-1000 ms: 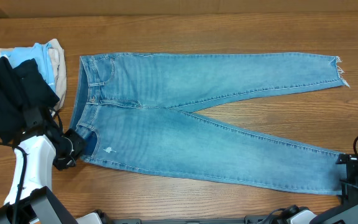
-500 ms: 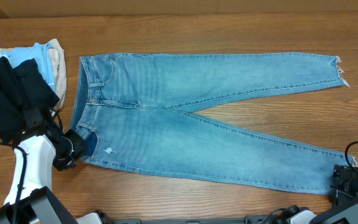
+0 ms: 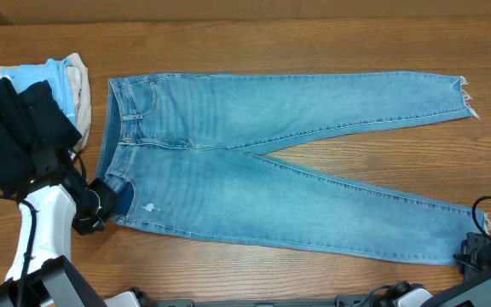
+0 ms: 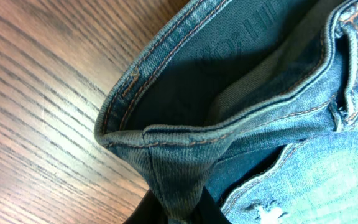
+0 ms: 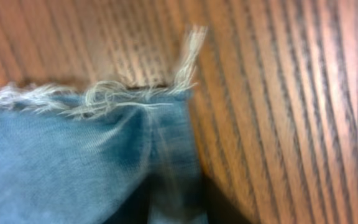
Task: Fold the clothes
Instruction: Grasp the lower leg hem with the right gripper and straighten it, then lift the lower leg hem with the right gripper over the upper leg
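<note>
I see my left claw [image 3: 106, 195] clamped on the jeans [image 3: 254, 183] at the waistband, right claw [image 3: 472, 251] at a frayed hem (too blurred to tell its grip).

The right gripper [image 3: 477, 254] slides in from the side and down to the frayed hem [image 5: 104, 96] of the near leg of the jeans [image 3: 254, 183], and its wide jaws close in. The hem corner, flat a second ago, is not yet pinched between them.
</note>
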